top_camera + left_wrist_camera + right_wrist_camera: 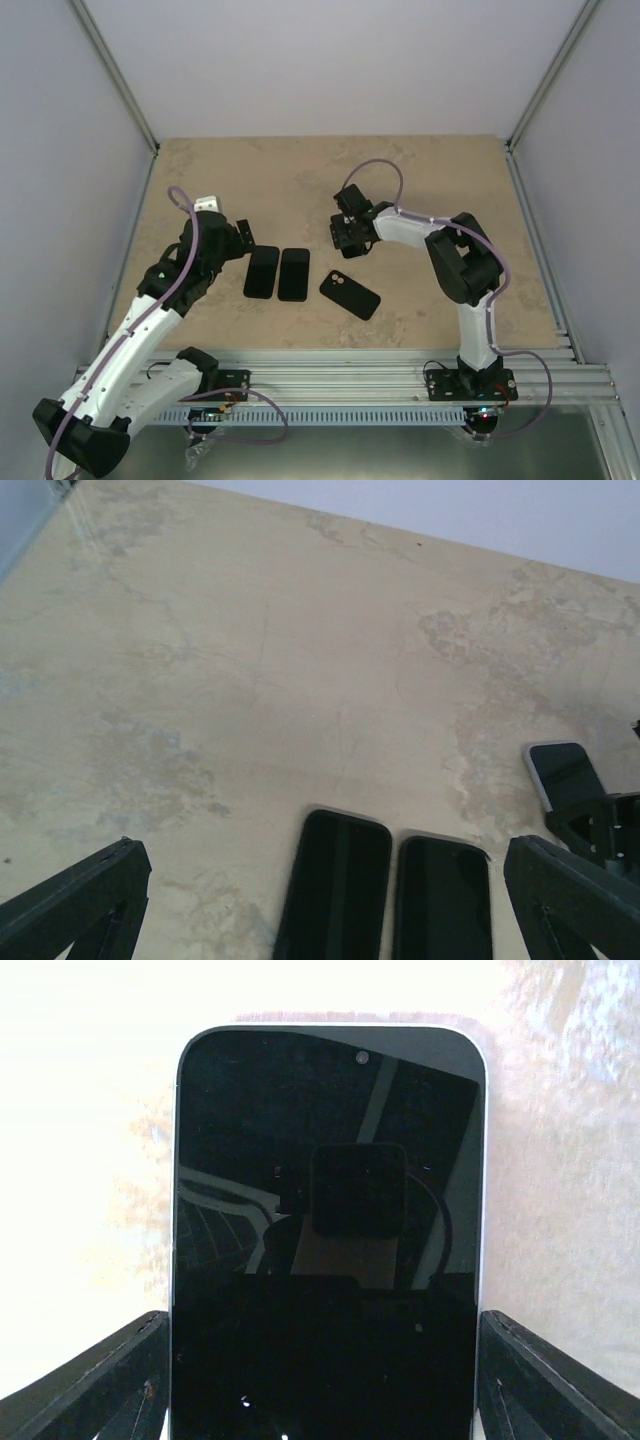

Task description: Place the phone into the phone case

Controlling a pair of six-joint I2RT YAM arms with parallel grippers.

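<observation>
The phone (328, 1210) has a black screen and a silver rim and lies face up on the table. My right gripper (325, 1380) straddles its lower half, with a finger against each long edge. In the top view that gripper (350, 238) covers most of the phone. The phone's far end (563, 772) also shows in the left wrist view. Two black flat pieces that look like phone cases (262, 272) (294, 274) lie side by side left of it. My left gripper (245, 240) hangs open high above the table near their far ends (340, 880), holding nothing.
A third black phone-shaped piece (350, 295) with a camera cutout lies tilted, near the front of the beige table (430, 170). White walls close in the table on three sides, and a metal rail (400, 365) runs along the near edge.
</observation>
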